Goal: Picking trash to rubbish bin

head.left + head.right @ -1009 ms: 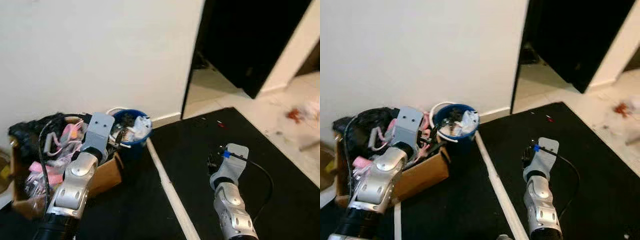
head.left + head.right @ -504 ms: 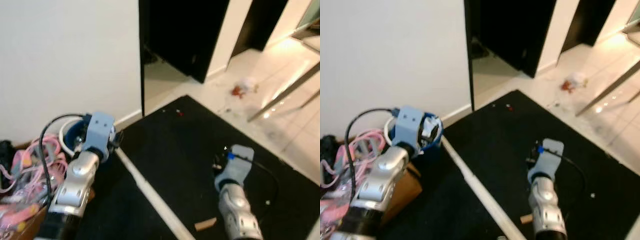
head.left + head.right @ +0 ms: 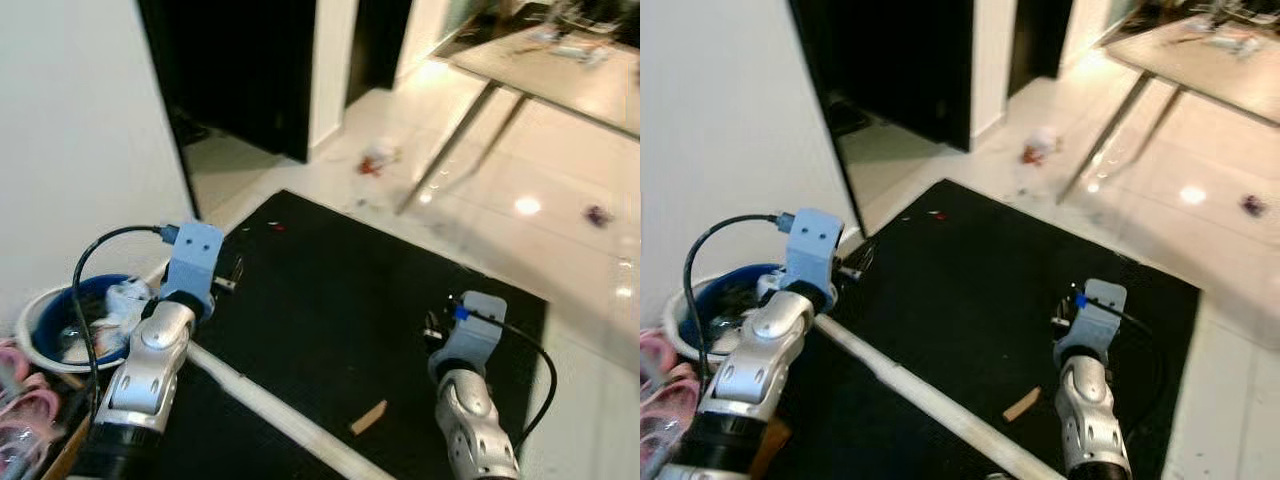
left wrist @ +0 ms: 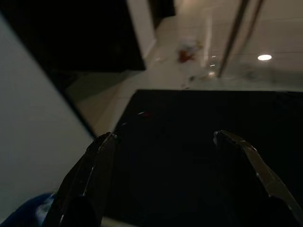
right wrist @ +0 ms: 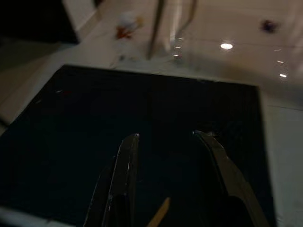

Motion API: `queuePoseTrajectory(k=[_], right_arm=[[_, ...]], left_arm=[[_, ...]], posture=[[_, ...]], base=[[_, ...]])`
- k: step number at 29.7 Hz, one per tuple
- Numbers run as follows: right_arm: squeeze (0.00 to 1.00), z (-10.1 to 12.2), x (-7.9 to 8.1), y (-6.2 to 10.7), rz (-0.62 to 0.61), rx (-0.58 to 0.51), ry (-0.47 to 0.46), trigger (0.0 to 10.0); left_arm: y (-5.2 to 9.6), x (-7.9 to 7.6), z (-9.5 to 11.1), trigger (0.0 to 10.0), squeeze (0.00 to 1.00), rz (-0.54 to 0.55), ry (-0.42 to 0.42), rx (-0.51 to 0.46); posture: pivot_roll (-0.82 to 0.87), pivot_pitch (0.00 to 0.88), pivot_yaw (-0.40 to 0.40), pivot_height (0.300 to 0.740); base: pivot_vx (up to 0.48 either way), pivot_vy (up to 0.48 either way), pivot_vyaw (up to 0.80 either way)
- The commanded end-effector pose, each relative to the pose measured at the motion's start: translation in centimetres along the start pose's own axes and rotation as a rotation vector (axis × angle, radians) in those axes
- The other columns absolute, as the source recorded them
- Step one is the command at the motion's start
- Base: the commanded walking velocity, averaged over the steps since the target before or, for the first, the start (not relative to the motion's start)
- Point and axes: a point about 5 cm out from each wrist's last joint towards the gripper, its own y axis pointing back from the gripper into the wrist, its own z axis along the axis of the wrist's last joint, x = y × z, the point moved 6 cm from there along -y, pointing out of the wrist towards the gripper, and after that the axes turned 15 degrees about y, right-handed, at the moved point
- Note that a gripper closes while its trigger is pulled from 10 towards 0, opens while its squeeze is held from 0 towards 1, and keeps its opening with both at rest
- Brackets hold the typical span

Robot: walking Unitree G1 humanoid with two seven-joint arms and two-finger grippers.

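A blue rubbish bin (image 3: 45, 322) with a white rim stands at the left by the wall, with crumpled trash in it. A red and white piece of trash (image 3: 378, 160) lies on the pale tiles beyond the black mat (image 3: 340, 310), and a small purple piece (image 3: 597, 213) lies farther right. A brown scrap (image 3: 368, 417) rests on the mat near its front. My left gripper (image 4: 164, 136) is open with nothing between its fingers, held over the mat just right of the bin. My right gripper (image 5: 165, 135) is open over the mat's right part, to the right of the brown scrap (image 5: 160, 215).
A white strip (image 3: 270, 405) runs across the mat from the bin toward the front. A box of pink items (image 3: 20, 410) sits at the lower left. A table's slanted metal legs (image 3: 455, 140) stand on the tiles. A dark doorway (image 3: 240, 70) opens beside the white wall.
The camera has swung to the right: bin and box slid to the left edge, and the tiled floor, table legs and scattered trash came into view. Both arms have swung with the camera.
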Motion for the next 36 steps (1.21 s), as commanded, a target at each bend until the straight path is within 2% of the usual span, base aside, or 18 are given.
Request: queuePoseTrajectory(k=[1,9,17,21,26,32,36], right_arm=[[0.0,-0.8,0.1,0.2,-0.001,0.032,-0.007,10.0],[0.0,-1.0,-0.3,0.4,-0.018,0.043,-0.026,10.0],[0.0,-1.1,-0.4,0.4,-0.022,0.048,-0.041,10.0],[0.0,-1.0,-0.5,0.3,-0.025,0.049,-0.045,10.0],[0.0,-1.2,-0.9,0.3,-0.039,0.053,-0.052,10.0],[0.0,-1.0,-1.2,0.3,-0.058,0.042,-0.07,10.0],[0.0,-0.4,-1.3,0.4,-0.067,0.014,-0.066,10.0]], left_arm=[[0.2,0.1,-0.6,10.0,0.0,0.005,0.004,0.018],[0.1,-0.5,-0.6,10.0,0.0,-0.014,0.028,0.021],[0.1,-0.5,-0.7,10.0,0.0,-0.008,0.007,0.022],[0.0,-0.7,-0.6,10.0,0.0,-0.02,0.033,0.026],[-0.2,-0.5,-0.7,10.0,0.0,-0.008,-0.001,0.033],[-0.2,-0.7,-0.5,10.0,0.0,-0.021,0.024,0.025],[-0.1,-1.3,-0.4,10.0,0.0,-0.058,0.084,0.024]], posture=[[-0.01,0.122,0.029,0.74],[-0.02,0.126,0.03,0.74],[-0.02,0.126,0.031,0.74],[-0.01,0.127,0.032,0.74],[-0.02,0.128,0.034,0.74],[-0.01,0.126,0.032,0.74],[-0.01,0.128,0.034,0.74]], base=[[0.0,0.0,-0.8],[0.0,0.0,-0.8],[0.0,0.0,-0.8],[0.0,0.0,-0.8],[0.0,0.0,-0.8],[0.0,0.0,-0.8],[0.0,0.0,0.0]])
